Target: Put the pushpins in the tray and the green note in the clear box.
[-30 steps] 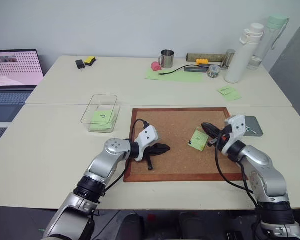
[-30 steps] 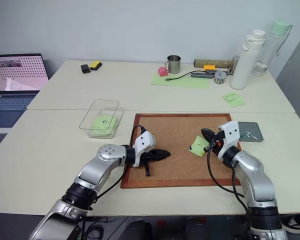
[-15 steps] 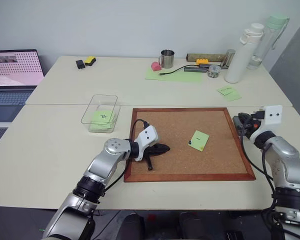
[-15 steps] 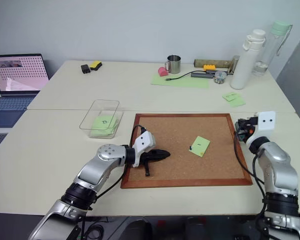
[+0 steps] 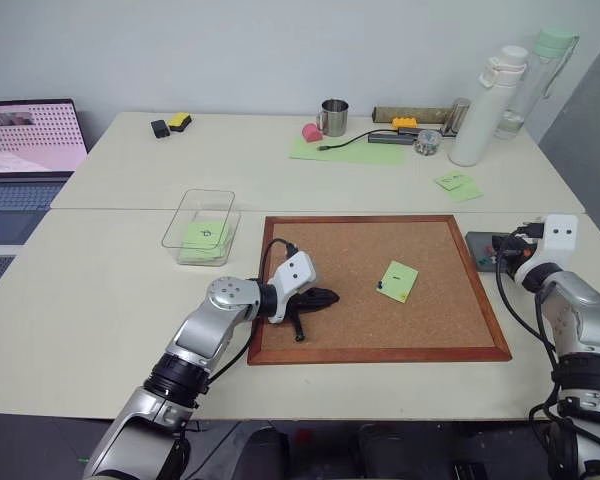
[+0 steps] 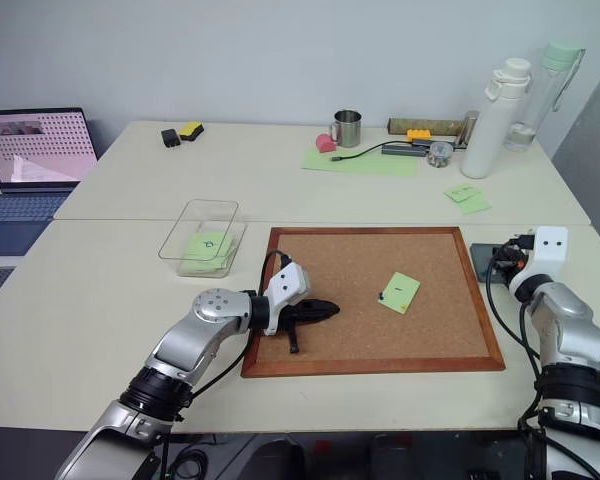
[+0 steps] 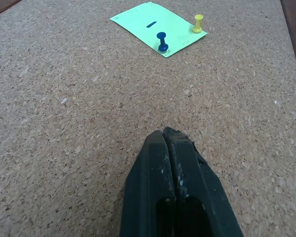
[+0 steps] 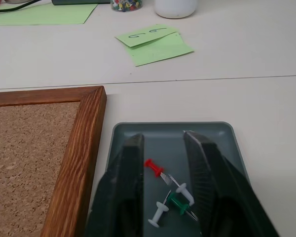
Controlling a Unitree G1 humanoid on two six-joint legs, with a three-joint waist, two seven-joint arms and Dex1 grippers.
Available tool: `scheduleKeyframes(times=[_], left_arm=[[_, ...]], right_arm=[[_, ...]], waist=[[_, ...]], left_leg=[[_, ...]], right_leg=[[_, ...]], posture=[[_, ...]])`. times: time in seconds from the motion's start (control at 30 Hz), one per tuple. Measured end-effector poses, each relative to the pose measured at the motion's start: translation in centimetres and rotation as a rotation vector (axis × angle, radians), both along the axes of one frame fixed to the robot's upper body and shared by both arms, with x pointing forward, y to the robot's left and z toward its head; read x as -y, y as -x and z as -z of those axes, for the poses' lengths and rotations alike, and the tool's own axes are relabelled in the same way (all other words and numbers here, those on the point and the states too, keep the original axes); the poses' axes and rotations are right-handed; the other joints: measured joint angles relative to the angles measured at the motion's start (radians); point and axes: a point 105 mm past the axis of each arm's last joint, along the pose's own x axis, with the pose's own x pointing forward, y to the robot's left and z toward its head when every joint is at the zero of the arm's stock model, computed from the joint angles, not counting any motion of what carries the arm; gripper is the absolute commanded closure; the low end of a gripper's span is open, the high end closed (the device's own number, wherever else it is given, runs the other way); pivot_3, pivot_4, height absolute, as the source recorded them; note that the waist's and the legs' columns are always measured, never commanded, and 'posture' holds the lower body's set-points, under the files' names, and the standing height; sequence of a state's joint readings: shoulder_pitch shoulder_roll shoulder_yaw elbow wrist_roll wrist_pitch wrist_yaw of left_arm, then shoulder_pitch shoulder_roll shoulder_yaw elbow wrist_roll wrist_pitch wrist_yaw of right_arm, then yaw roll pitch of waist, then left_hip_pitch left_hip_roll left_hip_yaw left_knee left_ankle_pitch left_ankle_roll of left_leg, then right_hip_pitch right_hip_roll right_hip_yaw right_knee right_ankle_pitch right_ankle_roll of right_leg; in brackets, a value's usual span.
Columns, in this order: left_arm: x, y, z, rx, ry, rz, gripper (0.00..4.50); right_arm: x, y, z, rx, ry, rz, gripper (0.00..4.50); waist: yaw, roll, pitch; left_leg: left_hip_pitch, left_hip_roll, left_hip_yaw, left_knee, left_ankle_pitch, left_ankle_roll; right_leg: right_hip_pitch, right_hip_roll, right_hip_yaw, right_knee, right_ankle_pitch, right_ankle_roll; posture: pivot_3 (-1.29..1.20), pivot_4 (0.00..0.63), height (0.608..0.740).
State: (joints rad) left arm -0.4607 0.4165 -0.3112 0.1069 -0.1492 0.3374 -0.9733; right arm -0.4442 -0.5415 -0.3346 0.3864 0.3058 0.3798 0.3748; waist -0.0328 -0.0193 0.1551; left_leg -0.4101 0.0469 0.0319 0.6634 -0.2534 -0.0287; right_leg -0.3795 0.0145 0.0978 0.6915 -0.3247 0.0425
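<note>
In the left eye view, a pale bench (image 5: 110, 290) runs across the frame under a plain light wall, with a wood-framed corkboard (image 5: 360, 350) at lower centre, a laptop (image 5: 25, 150) at the left edge and bottles (image 5: 485, 105) at upper right. The clear box (image 5: 202, 226) sits left of centre, just off the corkboard's upper left corner, with a green slip inside. The left end effector (image 5: 325, 297) lies low over the cork at centre, closed and empty, and the green note (image 5: 397, 281) lies on the cork just to its right, apart from it. At the right edge the right end effector (image 5: 502, 250) hovers over the tray (image 5: 477, 246), beside the corkboard's right frame. In the left wrist view, the fingers (image 7: 153, 197) are pressed together on nothing, and the note sits ahead of them with a blue and a yellow pushpin along its near right edge. In the right wrist view, the fingers (image 8: 126, 192) stand parted and empty above the grey tray, with the pushpins (image 8: 170, 195) loose between them: red, green and two white.
</note>
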Motion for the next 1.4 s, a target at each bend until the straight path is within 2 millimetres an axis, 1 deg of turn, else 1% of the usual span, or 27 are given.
scheduleKeyframes(times=[0.07,0.17,0.27,0.33,0.47,0.5,0.6,0.67,0.73,0.8,0.97,1.07,1.23,1.3,1.33,1.37,1.4], left_arm=[[0.0,0.0,0.0,0.000,0.000,0.000,4.50],[0.0,0.0,0.0,0.000,0.000,0.000,4.50],[0.0,0.0,0.0,-0.001,0.000,0.001,4.50],[0.0,0.0,0.0,0.000,0.000,0.002,4.50],[-0.1,0.0,0.0,0.000,-0.004,0.001,4.50],[-0.1,0.0,0.0,0.000,-0.005,0.000,4.50],[-0.1,0.0,0.0,-0.001,-0.007,0.002,4.50],[-0.1,0.0,0.0,-0.001,-0.007,0.002,4.50],[-0.1,0.0,0.0,-0.001,-0.007,0.003,4.50],[-0.1,0.0,0.0,-0.001,-0.007,0.005,4.50],[-0.1,0.0,0.0,-0.003,-0.008,0.009,4.50],[-0.1,0.0,-0.1,-0.004,-0.009,0.013,4.50],[-0.1,0.0,-0.1,-0.004,-0.010,0.014,4.50],[-0.1,0.0,-0.1,-0.004,-0.010,0.014,4.50],[-0.1,0.0,-0.1,-0.004,-0.010,0.014,4.50],[-0.1,0.0,-0.1,-0.004,-0.010,0.014,4.50],[-0.1,0.0,-0.1,-0.004,-0.010,0.014,4.50]], right_arm=[[0.0,0.0,0.0,0.000,-0.002,-0.002,2.08],[-0.2,0.0,-0.4,0.017,-0.012,-0.019,2.08],[-1.4,0.7,-1.7,0.074,-0.005,-0.091,2.08],[-2.8,1.8,-2.1,0.093,-0.003,-0.177,2.08],[-6.8,4.7,-1.5,0.087,-0.054,-0.356,2.08],[-8.2,5.4,-1.2,0.079,-0.070,-0.405,2.08],[-11.1,6.9,-0.5,0.057,-0.078,-0.510,2.08],[-12.8,7.8,0.2,0.036,-0.061,-0.563,2.08],[-13.9,8.1,1.2,0.005,-0.051,-0.586,2.08],[-14.2,8.2,2.0,-0.024,-0.028,-0.576,2.08],[-15.2,8.3,2.7,-0.035,-0.040,-0.577,2.08],[-15.6,8.5,3.5,-0.059,-0.026,-0.581,2.08],[-15.7,8.6,3.7,-0.063,-0.021,-0.579,2.08],[-15.8,8.6,3.7,-0.062,-0.023,-0.581,2.44],[-15.8,8.6,3.7,-0.062,-0.024,-0.582,2.52],[-15.9,8.6,3.7,-0.061,-0.028,-0.582,2.73],[-16.0,8.7,3.8,-0.061,-0.032,-0.583,3.04]], waist=[[0.000,0.000,0.000],[0.000,0.000,0.000],[0.001,0.000,0.000],[0.001,0.000,0.000],[0.000,0.000,0.000],[-0.001,0.000,0.000],[-0.001,0.000,0.000],[-0.001,0.000,0.000],[0.000,0.000,0.000],[0.000,0.000,0.000],[0.001,0.000,0.000],[0.001,0.000,0.000],[0.001,0.000,0.000],[0.001,0.000,0.000],[0.001,0.000,0.000],[0.001,0.000,0.000],[0.001,0.000,0.000]], left_leg=[[0.000,0.000,0.000,0.000,0.000,0.000],[0.000,0.000,0.000,0.000,0.000,0.000],[0.000,0.000,-0.001,-0.001,0.000,0.000],[0.000,0.000,-0.001,-0.001,0.000,0.000],[0.000,0.001,-0.002,-0.001,0.000,0.000],[0.000,0.001,-0.002,-0.001,0.000,0.000],[0.000,0.000,-0.001,0.000,0.000,0.000],[0.000,0.000,-0.001,0.000,0.000,0.000],[0.000,0.000,-0.001,0.000,0.000,0.000],[0.000,0.000,-0.001,0.000,0.000,0.000],[0.000,0.000,-0.002,0.000,0.000,0.000],[0.000,0.000,-0.001,0.000,0.000,0.000],[0.000,0.000,-0.001,0.000,0.000,0.000],[0.000,0.000,-0.001,0.000,0.000,0.000],[0.000,0.000,-0.001,0.000,0.000,0.000],[0.000,0.000,-0.002,0.000,0.000,0.000],[0.000,0.000,-0.002,0.000,0.000,0.000]], right_leg=[[0.000,0.000,0.000,0.000,0.000,0.000],[0.000,0.000,0.000,0.000,0.000,0.000],[0.000,0.000,0.000,-0.001,0.000,0.000],[0.000,0.000,-0.001,-0.001,0.000,0.000],[0.001,0.000,0.000,-0.001,0.000,0.000],[0.001,0.000,-0.001,-0.001,0.000,0.000],[0.001,0.000,-0.001,-0.001,0.000,0.000],[0.001,0.000,-0.001,-0.001,0.000,0.000],[0.001,0.000,-0.001,-0.001,0.000,0.000],[0.001,0.000,-0.001,-0.001,0.000,0.000],[0.001,0.000,-0.002,-0.001,0.000,0.000],[0.001,0.000,-0.001,-0.002,0.000,0.000],[0.001,0.000,-0.002,-0.001,0.000,0.000],[0.001,0.000,-0.002,-0.002,0.000,0.000],[0.001,0.000,-0.002,-0.001,0.000,0.000],[0.001,0.000,-0.002,-0.001,0.000,0.000],[0.001,0.000,-0.002,-0.001,0.000,0.000]], posture=[[0.00,0.150,0.740],[0.00,0.150,0.740],[0.00,0.150,0.740],[0.00,0.150,0.740],[0.00,0.150,0.740],[0.00,0.150,0.740],[0.00,0.150,0.740],[0.00,0.150,0.740],[0.00,0.150,0.740],[0.00,0.150,0.740],[0.00,0.150,0.740],[0.00,0.150,0.740],[0.00,0.150,0.740],[0.00,0.150,0.740],[0.00,0.150,0.740],[0.00,0.150,0.740],[0.00,0.150,0.740]])
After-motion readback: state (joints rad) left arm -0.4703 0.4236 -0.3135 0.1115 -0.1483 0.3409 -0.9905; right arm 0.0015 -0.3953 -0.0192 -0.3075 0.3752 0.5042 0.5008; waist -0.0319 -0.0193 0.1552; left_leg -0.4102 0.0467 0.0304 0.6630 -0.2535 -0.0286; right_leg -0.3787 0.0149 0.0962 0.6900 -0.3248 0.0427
